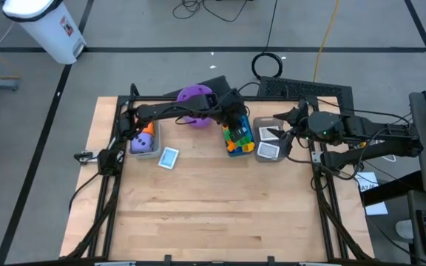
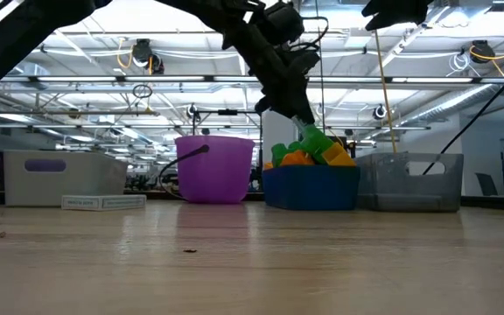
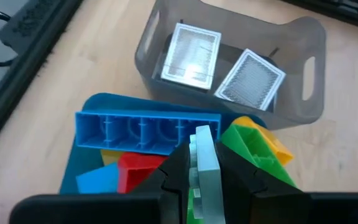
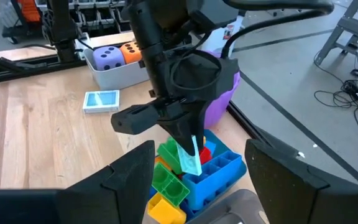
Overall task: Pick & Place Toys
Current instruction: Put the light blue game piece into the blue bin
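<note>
over the teal bin [image 1: 231,151] at the table's far middle, my left gripper [image 3: 202,163] pinches a pale green brick [image 3: 206,163] between nearly closed fingers. next, i judge, i part them to drop it in. my right gripper [image 4: 197,177] waits wide open, empty, just right.

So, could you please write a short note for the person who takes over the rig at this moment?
Left end effector: over the blue bin of bricks, shut on a pale green piece.
Right end effector: open, waiting above the grey bin.
Done: bricks are piled in the blue bin, two cards lie in the grey bin, dice are in the white bin.
Left: release the pale green piece; one card lies loose on the table.
</note>
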{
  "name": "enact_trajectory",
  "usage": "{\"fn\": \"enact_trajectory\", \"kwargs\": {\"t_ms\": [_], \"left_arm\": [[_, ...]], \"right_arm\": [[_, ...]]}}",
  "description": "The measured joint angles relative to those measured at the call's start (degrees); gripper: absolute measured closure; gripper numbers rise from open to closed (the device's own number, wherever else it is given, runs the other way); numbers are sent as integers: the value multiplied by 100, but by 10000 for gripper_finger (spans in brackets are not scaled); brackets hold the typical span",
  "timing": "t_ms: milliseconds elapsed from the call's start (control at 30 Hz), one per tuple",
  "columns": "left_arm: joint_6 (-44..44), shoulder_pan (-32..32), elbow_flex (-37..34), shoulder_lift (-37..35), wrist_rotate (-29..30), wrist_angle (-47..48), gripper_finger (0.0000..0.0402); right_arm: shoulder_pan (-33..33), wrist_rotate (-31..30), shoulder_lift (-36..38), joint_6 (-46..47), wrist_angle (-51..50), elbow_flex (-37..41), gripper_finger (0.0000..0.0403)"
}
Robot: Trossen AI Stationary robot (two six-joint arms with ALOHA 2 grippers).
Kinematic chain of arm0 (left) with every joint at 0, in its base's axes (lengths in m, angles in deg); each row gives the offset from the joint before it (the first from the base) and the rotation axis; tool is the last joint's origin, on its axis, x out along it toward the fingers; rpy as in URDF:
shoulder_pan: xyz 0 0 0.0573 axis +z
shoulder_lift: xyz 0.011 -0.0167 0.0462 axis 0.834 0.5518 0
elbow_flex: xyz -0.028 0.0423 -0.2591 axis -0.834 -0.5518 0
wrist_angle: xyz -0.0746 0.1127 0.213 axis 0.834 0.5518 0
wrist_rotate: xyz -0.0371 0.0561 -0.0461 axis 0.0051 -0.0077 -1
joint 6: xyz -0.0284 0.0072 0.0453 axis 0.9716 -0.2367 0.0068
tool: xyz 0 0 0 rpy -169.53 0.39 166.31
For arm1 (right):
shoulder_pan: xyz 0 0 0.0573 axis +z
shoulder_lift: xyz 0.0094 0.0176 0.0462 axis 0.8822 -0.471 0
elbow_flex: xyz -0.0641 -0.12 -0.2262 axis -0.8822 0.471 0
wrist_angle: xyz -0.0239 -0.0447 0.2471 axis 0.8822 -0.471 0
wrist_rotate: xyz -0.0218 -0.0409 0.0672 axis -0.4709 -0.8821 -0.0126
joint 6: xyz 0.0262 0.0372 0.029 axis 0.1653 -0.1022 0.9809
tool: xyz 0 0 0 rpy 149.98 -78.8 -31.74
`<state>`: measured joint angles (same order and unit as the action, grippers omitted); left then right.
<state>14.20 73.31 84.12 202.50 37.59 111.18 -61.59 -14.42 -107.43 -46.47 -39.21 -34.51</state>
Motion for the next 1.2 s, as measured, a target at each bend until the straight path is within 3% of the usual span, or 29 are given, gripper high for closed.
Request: {"fn": "enact_trajectory", "kwargs": {"t_ms": [400, 833, 1200], "left_arm": [[63, 11, 2, 66, -284, 0, 336], [95, 54, 2, 66, -287, -2, 232], [90, 54, 2, 66, -276, -11, 216]], "right_arm": [[-2, 0, 0, 2, 0, 0, 161], [-2, 0, 0, 2, 0, 0, 161], [-2, 0, 0, 2, 2, 0, 161]]}}
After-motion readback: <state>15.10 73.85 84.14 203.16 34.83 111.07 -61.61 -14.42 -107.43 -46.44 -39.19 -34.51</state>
